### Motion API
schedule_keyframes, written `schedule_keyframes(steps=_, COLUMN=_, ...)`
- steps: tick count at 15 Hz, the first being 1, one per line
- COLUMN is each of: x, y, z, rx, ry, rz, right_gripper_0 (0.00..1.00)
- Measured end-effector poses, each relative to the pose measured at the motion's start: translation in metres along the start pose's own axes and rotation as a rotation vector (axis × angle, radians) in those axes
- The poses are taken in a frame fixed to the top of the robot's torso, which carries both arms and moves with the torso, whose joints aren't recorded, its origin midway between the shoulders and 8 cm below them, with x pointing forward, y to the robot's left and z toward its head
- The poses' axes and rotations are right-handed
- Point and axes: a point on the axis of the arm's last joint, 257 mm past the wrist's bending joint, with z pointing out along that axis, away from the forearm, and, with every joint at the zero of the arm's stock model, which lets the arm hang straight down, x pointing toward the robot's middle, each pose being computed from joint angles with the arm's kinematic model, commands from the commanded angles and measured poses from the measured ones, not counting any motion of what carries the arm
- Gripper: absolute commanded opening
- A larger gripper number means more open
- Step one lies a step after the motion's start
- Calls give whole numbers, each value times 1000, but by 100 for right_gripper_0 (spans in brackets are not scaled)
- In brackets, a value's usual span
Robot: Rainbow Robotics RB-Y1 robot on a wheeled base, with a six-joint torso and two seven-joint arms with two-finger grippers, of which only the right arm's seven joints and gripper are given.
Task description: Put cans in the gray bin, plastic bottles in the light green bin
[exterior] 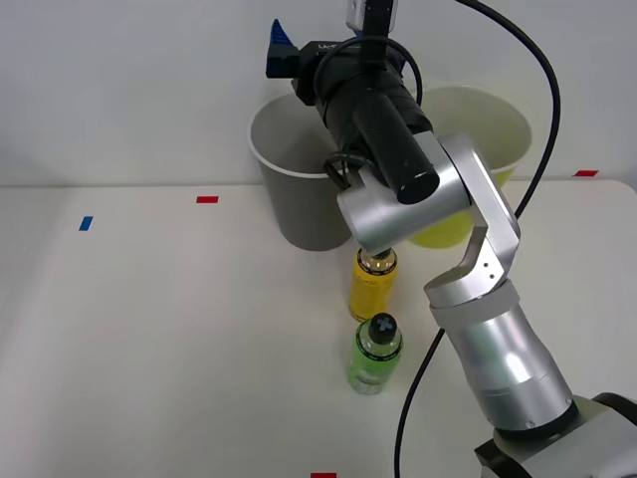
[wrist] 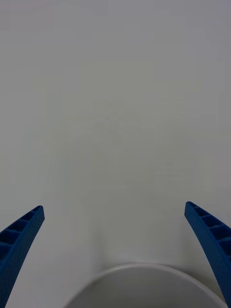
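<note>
Hand (wrist: pixel 115 250) released and empty, above the gray bin (exterior: pixel 289 199). Yellow bottle (exterior: pixel 371 289) and green bottle (exterior: pixel 375 354) stand below it on the bench (exterior: pixel 149 349); best descend straight over the yellow bottle's cap.

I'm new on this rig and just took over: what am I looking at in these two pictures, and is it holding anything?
The front view looks down from above the robot's arms at a white table. The silver arm coming in from the right is its right arm, reaching over the gray bin; the lime bin stands beside it. A yellow bottle and a green bottle stand on the table. The other picture comes from a camera on that wrist: the blue fingers are the gripper, jaws open and empty, above the gray bin's white rim.
</note>
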Motion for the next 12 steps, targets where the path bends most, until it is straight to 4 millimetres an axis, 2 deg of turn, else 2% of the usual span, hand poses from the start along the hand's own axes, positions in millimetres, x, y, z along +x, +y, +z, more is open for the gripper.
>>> schedule_keyframes(steps=8, x=-23, y=-27, z=-2, rx=-14, ry=-78, rz=25, right_gripper_0=100)
schedule_keyframes(steps=12, x=-29, y=-46, z=-24, rx=-47, ry=-126, rz=37, right_gripper_0=100)
